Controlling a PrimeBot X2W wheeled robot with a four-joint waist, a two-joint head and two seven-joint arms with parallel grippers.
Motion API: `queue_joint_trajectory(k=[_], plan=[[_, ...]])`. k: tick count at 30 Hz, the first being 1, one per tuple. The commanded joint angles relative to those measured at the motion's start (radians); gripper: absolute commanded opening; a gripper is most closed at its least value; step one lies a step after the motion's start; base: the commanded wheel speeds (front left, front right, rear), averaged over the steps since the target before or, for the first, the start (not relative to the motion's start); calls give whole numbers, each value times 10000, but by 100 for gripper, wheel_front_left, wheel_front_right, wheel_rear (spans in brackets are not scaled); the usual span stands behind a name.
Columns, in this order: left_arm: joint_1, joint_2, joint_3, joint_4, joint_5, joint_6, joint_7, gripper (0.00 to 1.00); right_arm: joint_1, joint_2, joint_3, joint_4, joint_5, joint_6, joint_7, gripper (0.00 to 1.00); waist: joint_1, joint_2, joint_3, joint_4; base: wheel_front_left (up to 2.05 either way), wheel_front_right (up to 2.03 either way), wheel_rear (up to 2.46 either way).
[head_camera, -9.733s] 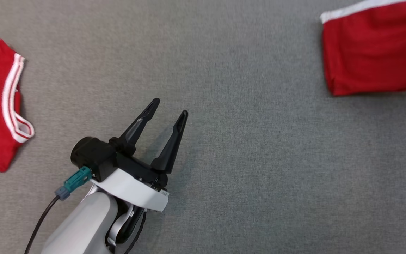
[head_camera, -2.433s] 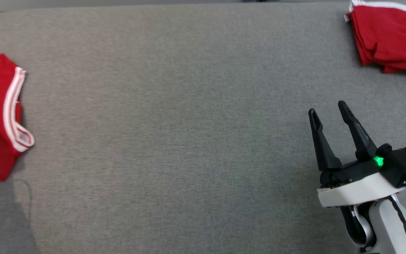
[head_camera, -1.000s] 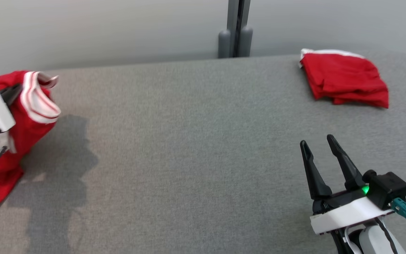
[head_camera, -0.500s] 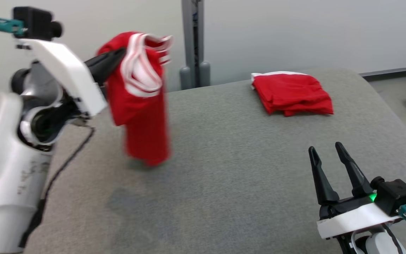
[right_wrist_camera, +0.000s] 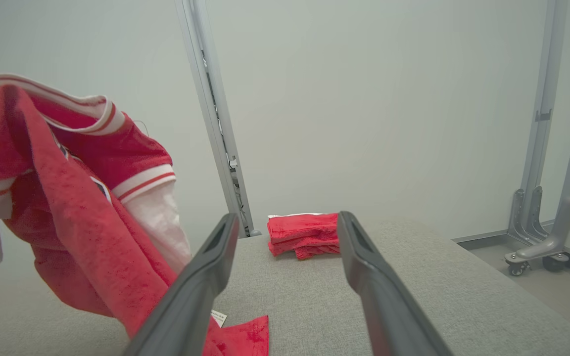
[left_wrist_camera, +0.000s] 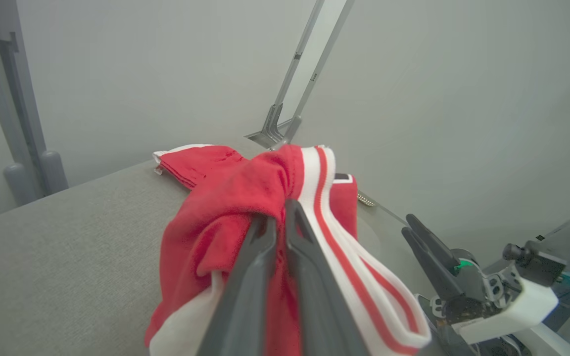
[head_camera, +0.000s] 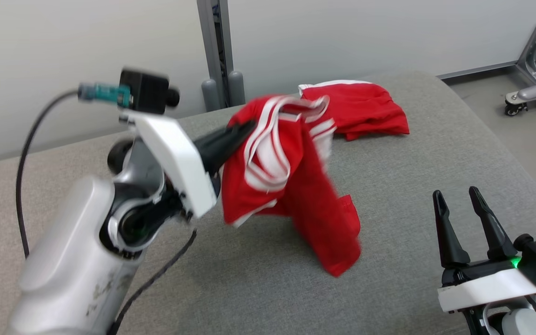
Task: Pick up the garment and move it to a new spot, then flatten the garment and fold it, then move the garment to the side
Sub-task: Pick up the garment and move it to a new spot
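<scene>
Two red pieces in sight: garment [head_camera: 296,186] in hand, plus folded pile [head_camera: 365,109] at far R of grey pad [head_camera: 435,153]. Held by L gripper [head_camera: 242,130], pinched narrow on bunched cloth nr striped trim [left_wrist_camera: 324,198], well up off pad. Hanging in a crumpled drape, lower end trailing onto pad nr middle; small tag [right_wrist_camera: 217,316] lying there in R wrist view. Blurred in head view, so prob. swinging.

Changed vs a sec ago: was at pad's L edge, only just raised; now carried in to centre, in front of folded pile from head view, not touching it as far as can tell. Head cam also turned/raised meanwhile, so some of apparent shift down to that. R gripper [head_camera: 456,193] in same pose, low R, spread wide, empty, well apart from cloth.

Meaning for task: pick-up done, move to new spot nearly done. Next prob. lower + let go at mid-pad, then spread flat w/ both grippers. Not yet flattened, not folded. Risks: single-pt bunched grip, so likely landing in a heap, more smoothing needed; also drift toward pile.
</scene>
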Motion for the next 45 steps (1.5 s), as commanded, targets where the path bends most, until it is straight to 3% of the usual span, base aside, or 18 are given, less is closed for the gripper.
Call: queue_joint_trajectory(k=[1, 11, 21, 22, 23, 24, 25, 35, 41, 45], plan=[[193, 105, 22, 22, 22, -29, -43, 0, -4, -18, -21, -74, -10, 1, -38, 100, 0, 0, 73, 54, 0, 0, 0], [2277, 1281, 535, 859, -498, -250, -224, 0, 4, -93, 98, 106, -45, 1, -37, 100, 0, 0, 80, 720, 0, 0, 0], [2784, 1451, 1155, 3069, -1214, -553, -603, 0, -148, -322, 468, 272, -13, 1, -38, 100, 0, 0, -112, 1240, 0, 0, 0], [2775, 1425, 1177, 3342, -1291, -608, -630, 7, -160, -349, 498, 280, -1, 1, -37, 100, 0, 0, -118, 1255, 0, 0, 0], [2751, 1407, 1198, 3587, -1322, -633, -649, 40, -164, -368, 523, 285, 10, 1, -37, 100, 0, 0, -122, 1268, 0, 0, 0], [2722, 1392, 1218, 3822, -1364, -682, -670, 98, -159, -377, 538, 299, 19, 1, -37, 100, 0, 0, -126, 1278, 0, 0, 0], [2686, 1386, 1221, 4018, -1389, -708, -670, 100, -148, -391, 554, 313, 27, 1, -37, 100, 0, 0, -128, 1290, 0, 0, 0], [2167, 1829, 1223, 4381, -1135, -908, -1199, 100, -11, -388, 495, 379, 10, 1, -38, 100, 0, 0, -217, 1520, 0, 0, 0], [2115, 2153, 1311, 3309, -528, -949, -2347, 100, 87, -359, 432, 322, 17, 1, -38, 100, 0, 0, -396, 1734, 0, 0, 0], [2560, 2265, 1318, 2441, 11, -602, -3069, 100, 250, -350, 382, 298, 24, 1, -37, 100, 0, 0, -564, 1848, 0, 0, 0]])
